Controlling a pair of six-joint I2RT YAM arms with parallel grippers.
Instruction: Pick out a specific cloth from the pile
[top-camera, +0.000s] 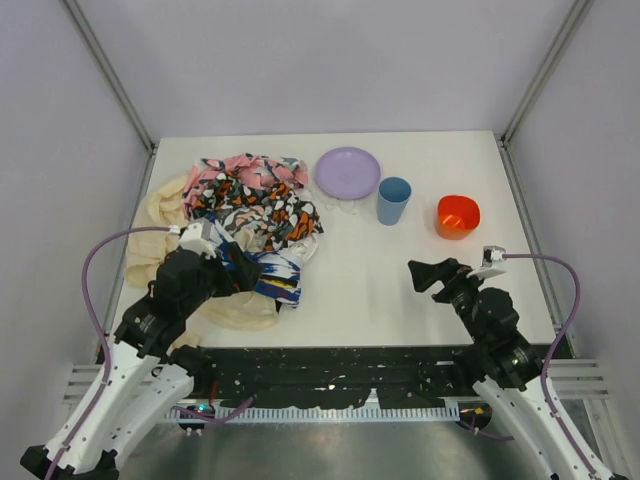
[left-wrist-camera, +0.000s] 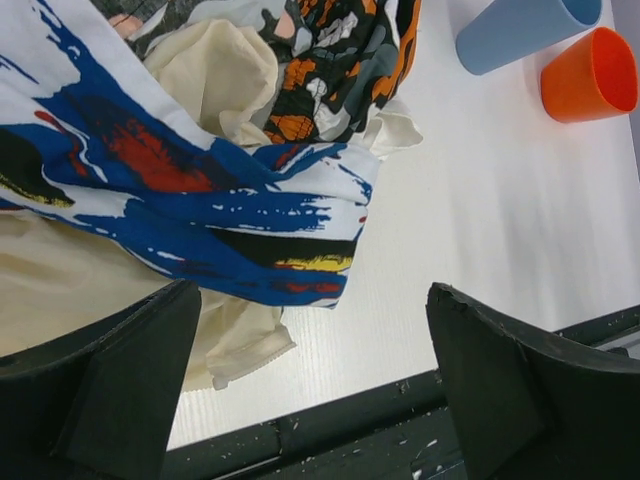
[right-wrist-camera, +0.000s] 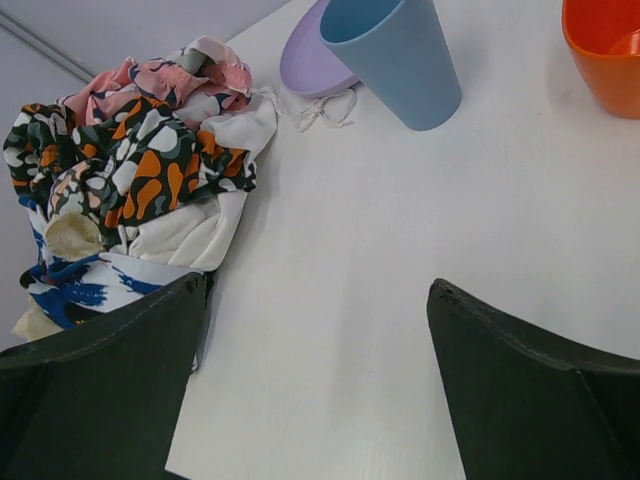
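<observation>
My left gripper (left-wrist-camera: 315, 365) gapes wide over the pile (top-camera: 255, 200); a black patterned cloth is showing, so I'd reach for it, pinching one layer.

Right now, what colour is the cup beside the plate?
The cup is blue; right wrist view.

Bright, soft, even light falls from above; the white table (top-camera: 380, 280) shows only faint shadows and a mild sheen. The wrist views are sharp ahead of the left tool (left-wrist-camera: 312, 300) and right tool (right-wrist-camera: 318, 285), whose dark fingers (left-wrist-camera: 120, 390) loom large and slightly soft.
</observation>
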